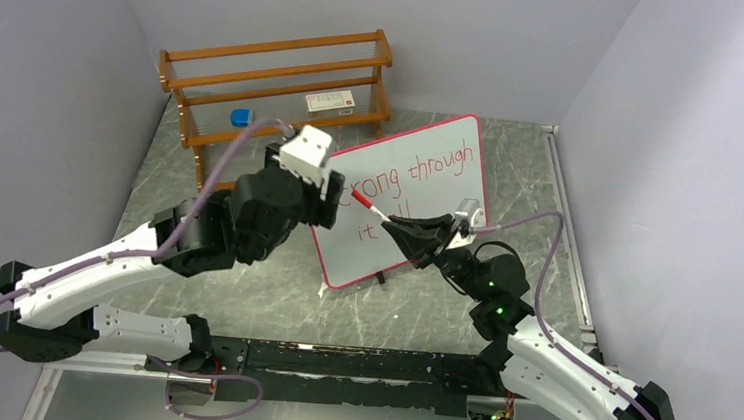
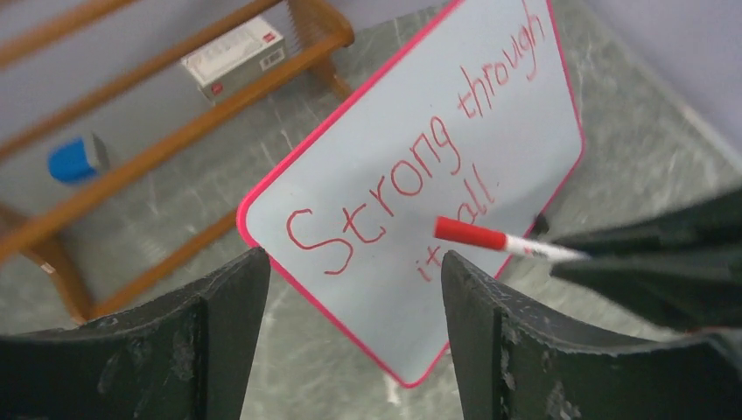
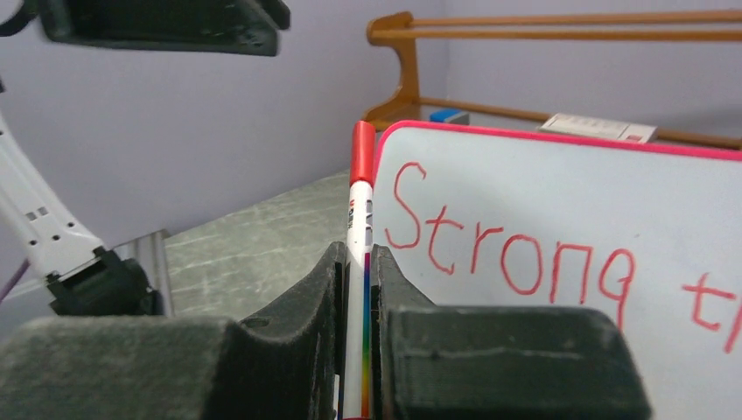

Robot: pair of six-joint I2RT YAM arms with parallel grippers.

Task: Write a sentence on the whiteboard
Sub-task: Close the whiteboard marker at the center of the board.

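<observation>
Right fingers [image 3: 297,324] fill the near view, pressed together on the barrel of a marker [image 3: 360,210]. Its red end sticks out past the tips and looks like a cap. The left fingers [image 2: 219,332] stand wide apart with nothing between them. The whiteboard [image 2: 516,149] is beyond the left fingers' gap and just ahead and right of the right fingertips, standing tilted on the bench [image 1: 240,300]. The sentence [image 2: 385,197] reads "Strong through it all" in two red lines, so the writing looks done. The marker's red end is in the air, clear of the board face. The wooden rack [image 1: 278,72] sits past the board, well beyond both fingers. Handling guess: the marker is light, stiff and smooth, so it may pivot in a pinch; hold it mid-barrel. The board is likely light, thin and rigid on small feet, so it slides or tips if pushed. Grip it by the pink rim, off the lettering, because the ink smears.
</observation>
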